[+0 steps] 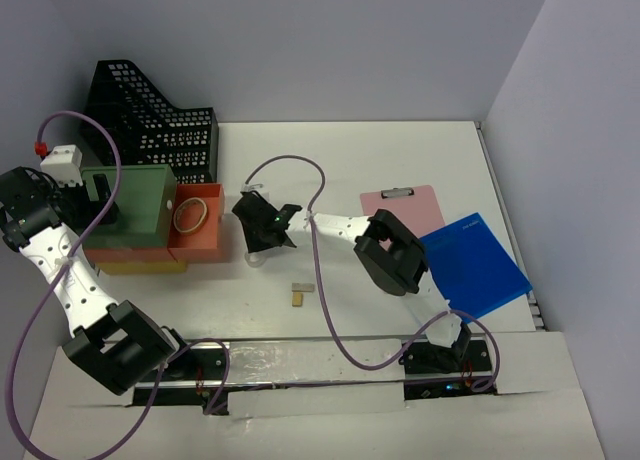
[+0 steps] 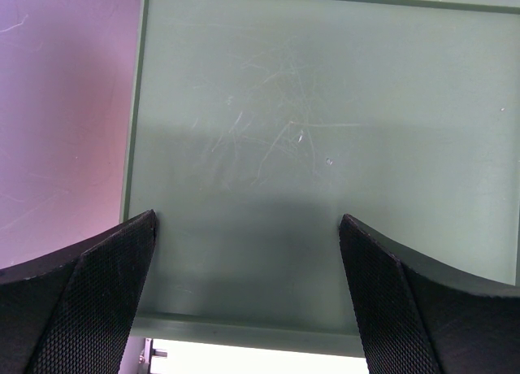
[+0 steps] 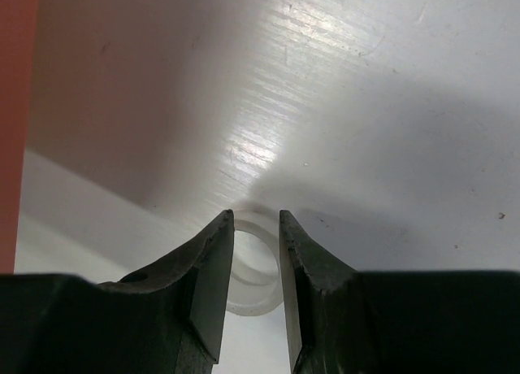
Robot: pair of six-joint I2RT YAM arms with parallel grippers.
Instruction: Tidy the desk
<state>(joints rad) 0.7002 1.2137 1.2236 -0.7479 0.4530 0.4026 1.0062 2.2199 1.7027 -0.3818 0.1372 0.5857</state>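
The desk (image 1: 380,160) is a white tabletop. A small white ring (image 1: 260,259) lies flat on it beside an orange tray (image 1: 205,248). My right gripper (image 1: 263,248) hangs right over that ring (image 3: 256,289). Its jaws (image 3: 255,215) stand narrowly apart, and the ring shows between and below the fingertips, wider than the gap. My left gripper (image 1: 104,202) is up beside a green box (image 1: 145,195), wide open (image 2: 248,218), with only the bare scratched face of the box (image 2: 325,106) between its fingers.
A black mesh file holder (image 1: 150,120) stands at the back left. The orange tray holds a tan band (image 1: 190,217). A pink clipboard (image 1: 410,208) and a blue folder (image 1: 475,265) lie to the right. A small tan and white piece (image 1: 300,293) sits mid-desk.
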